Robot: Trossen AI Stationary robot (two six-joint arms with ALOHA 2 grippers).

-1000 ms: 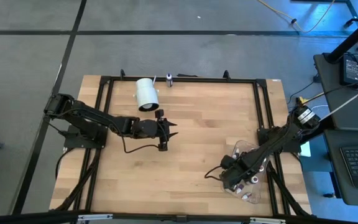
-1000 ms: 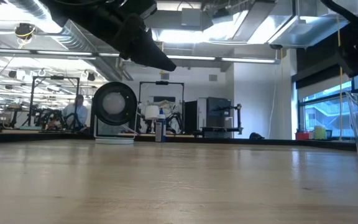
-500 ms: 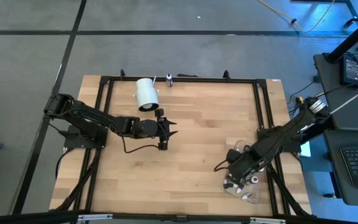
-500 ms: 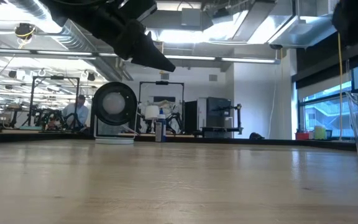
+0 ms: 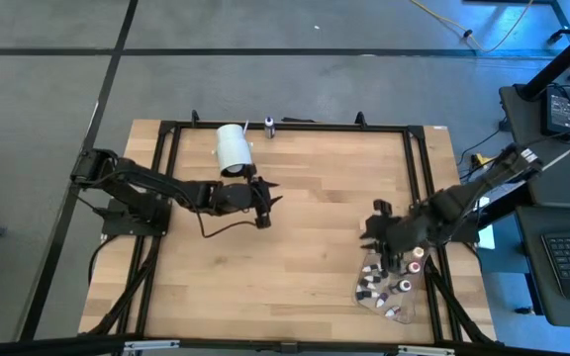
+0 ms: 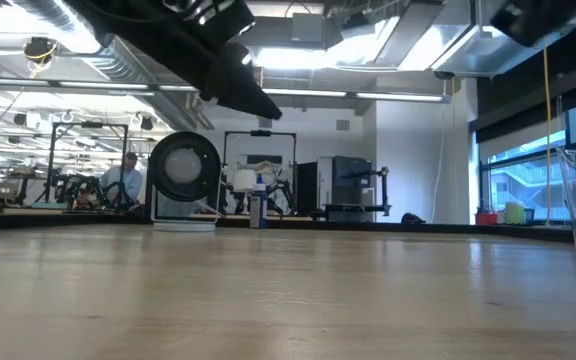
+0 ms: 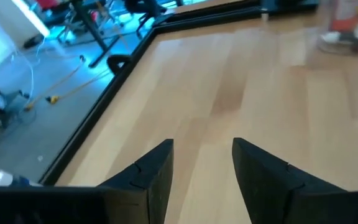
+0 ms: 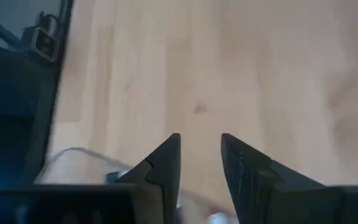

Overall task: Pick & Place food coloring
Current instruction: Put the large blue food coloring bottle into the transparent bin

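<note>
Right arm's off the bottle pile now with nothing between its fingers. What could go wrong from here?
1. The food coloring bottles lie packed in a clear container at the table's right edge; a re-grasp could catch two or knock neighbours over.
2. The right gripper looks empty with a narrow gap, possibly a missed pick.
3. The left gripper hovers close to the white cylinder; a swing might bump it.

On the table (image 5: 295, 247), the bottles (image 5: 389, 287) sit clustered in a clear bag (image 5: 396, 309) near the front right corner. The right gripper (image 5: 375, 225) is just behind that bag. A cylinder (image 5: 233, 148) lies at the back, left of centre, with the left gripper (image 5: 270, 197) just in front of it. One small bottle (image 5: 269, 125) stands at the back edge, right of the cylinder.
</note>
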